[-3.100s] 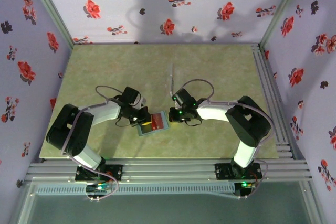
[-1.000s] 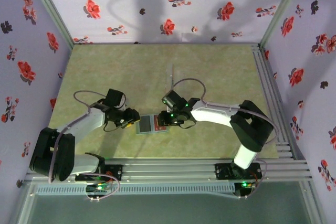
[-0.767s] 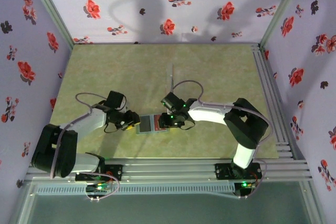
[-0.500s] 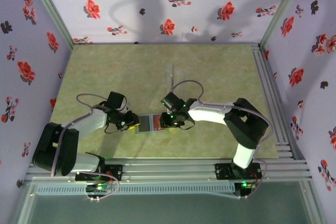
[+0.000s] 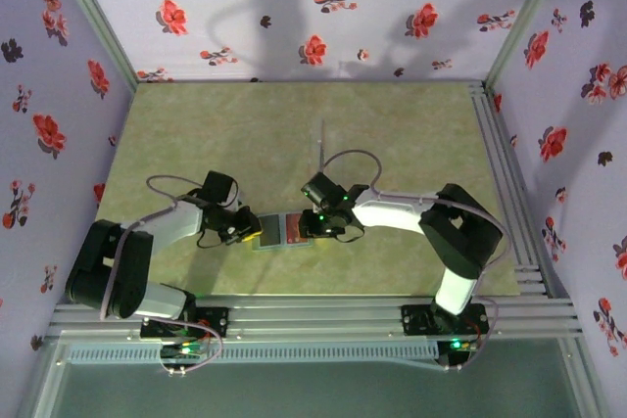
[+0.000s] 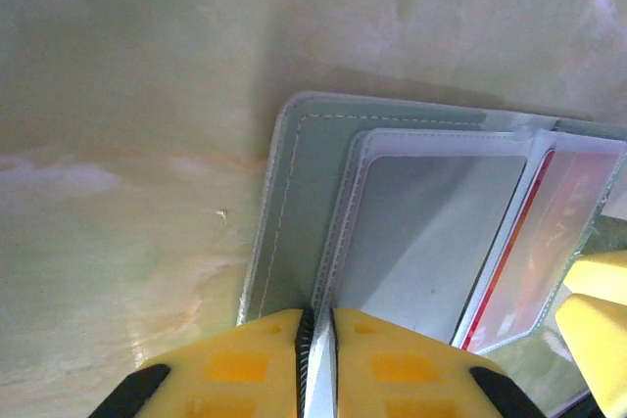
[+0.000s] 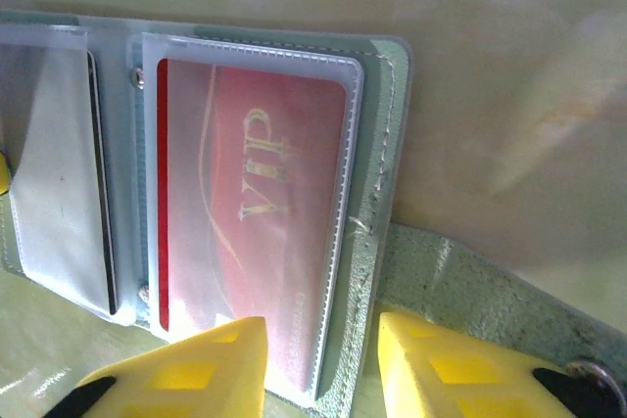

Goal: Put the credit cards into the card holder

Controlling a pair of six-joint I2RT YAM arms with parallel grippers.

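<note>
The card holder (image 5: 279,232) is lying open between both arms, left jaws pinching its sleeve edge (image 6: 331,271), right jaws straddling half-open.

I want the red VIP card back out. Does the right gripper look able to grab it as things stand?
Probably not cleanly: the red card sits inside a clear sleeve of the card holder; the right gripper, open astride its edge, would pinch plastic.
</note>
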